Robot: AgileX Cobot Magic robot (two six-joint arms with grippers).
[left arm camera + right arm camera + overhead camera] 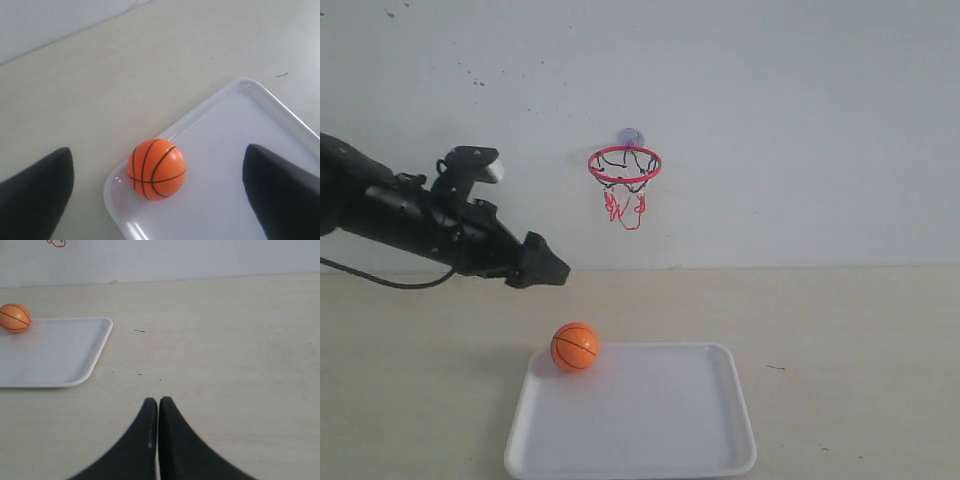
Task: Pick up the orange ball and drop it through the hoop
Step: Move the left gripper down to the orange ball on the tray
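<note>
The orange ball (575,347) (156,169) (14,318) rests in the far left corner of the white tray (650,440) (235,180) (55,355). On the back wall hangs the hoop (625,165), red ring with a loose string net and a purple suction cup. My left gripper (548,270) (157,187) hovers above and left of the ball, open wide, with nothing between its fingers. My right gripper (158,404) is shut and empty over bare table right of the tray; it does not show in the exterior view.
The beige tabletop (850,330) spreads around the tray. The white wall (800,120) closes off the back. A black cable (380,278) trails from the left arm.
</note>
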